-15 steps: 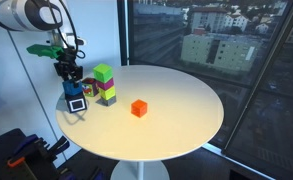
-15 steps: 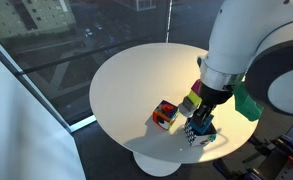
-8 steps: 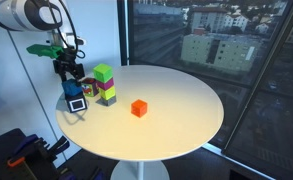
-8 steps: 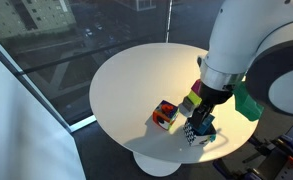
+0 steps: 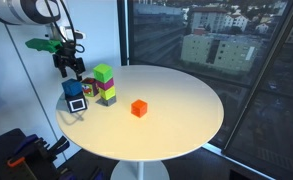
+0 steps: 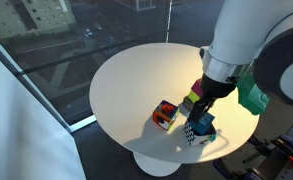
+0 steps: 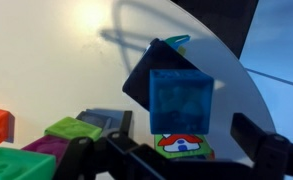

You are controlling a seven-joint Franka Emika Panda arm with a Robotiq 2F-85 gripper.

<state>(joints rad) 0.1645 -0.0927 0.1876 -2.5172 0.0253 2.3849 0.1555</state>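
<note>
One claw, released: its fingers stand spread at the bottom of the wrist view, clear of the blue cube. One blue cube, at frame centre in that view, rests on a black block directly beneath the claw. One block stack, green on top, stands just beside it. One orange cube sits apart, nearer frame centre. The desk is round and white. The room has glazed walls, with buildings outside at upper right.

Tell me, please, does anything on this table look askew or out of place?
The blue cube seems to sit twisted on the black block, close to the table edge, below the open hand. Nothing is spilled.
</note>
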